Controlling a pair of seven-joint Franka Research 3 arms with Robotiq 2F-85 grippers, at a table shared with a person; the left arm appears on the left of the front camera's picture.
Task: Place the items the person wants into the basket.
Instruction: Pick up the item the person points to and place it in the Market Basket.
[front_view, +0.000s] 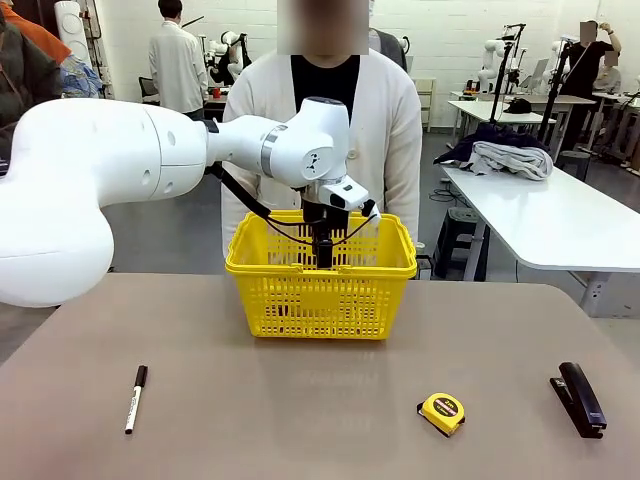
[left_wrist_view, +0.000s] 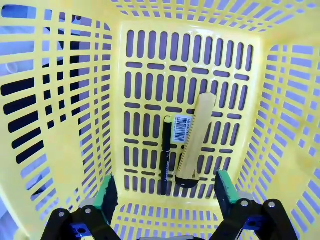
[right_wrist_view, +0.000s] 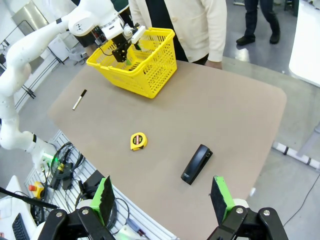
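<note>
Basket (front_view: 300, 300) stands at the far side of the surface (front_view: 300, 420), before the person (front_view: 390, 130). Inside it the left jaws hang wide open and empty above the black pen (left_wrist_view: 165, 150) and utility knife (left_wrist_view: 192, 142), which lie side by side on its floor. The stapler (front_view: 578, 400) lies on the near right. The right jaws gape wide, holding nothing.

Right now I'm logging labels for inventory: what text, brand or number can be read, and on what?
No text can be read.
Utility knife in the basket: barcode sticker, digits too small.
Tape measure: round face label, blurred.
White marker: barrel print too small.
</note>
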